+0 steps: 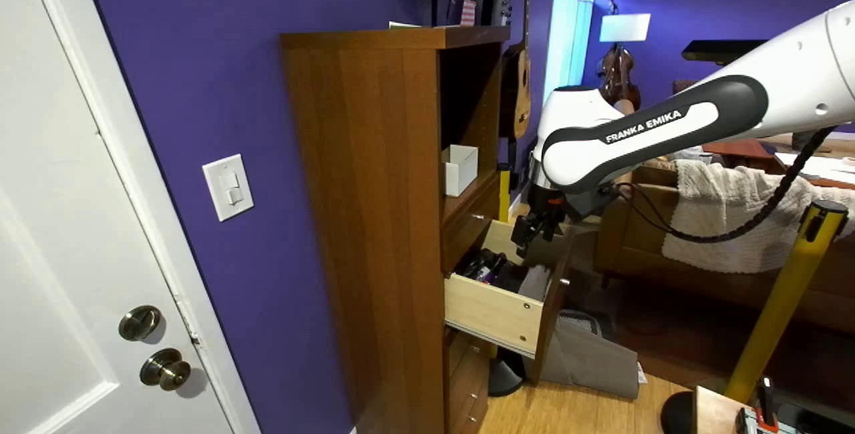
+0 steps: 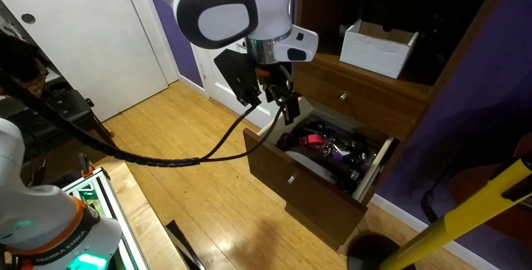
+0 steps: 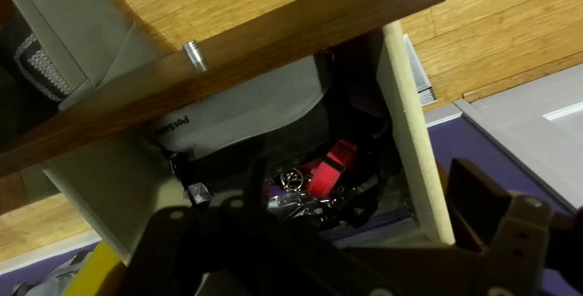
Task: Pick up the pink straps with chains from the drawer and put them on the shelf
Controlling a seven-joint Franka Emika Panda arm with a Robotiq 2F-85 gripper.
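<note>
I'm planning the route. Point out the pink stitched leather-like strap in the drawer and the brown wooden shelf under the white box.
Pink stitched strap (image 3: 325, 178), wrist view: on its flat band.
Brown wooden shelf (image 1: 467, 193), in an exterior view: on its top surface.

I am in a home, in what looks like its living room. In an exterior view, the wooden cabinet (image 1: 374, 220) stands against a purple wall (image 1: 220, 53), with a household light switch (image 1: 228, 187) and a white panelled door (image 1: 73, 254) with a brass-toned knob (image 1: 165, 368) to one side of it. Just past the cabinet I see a guitar (image 1: 516, 97); well apart from it are a brown sofa (image 1: 621, 240) draped with a cream throw (image 1: 735, 257), a shaded lamp (image 1: 624, 27) and a curtained window (image 1: 571, 20). Wooden floorboards (image 2: 216, 199) lie in front of the cabinet.
</note>
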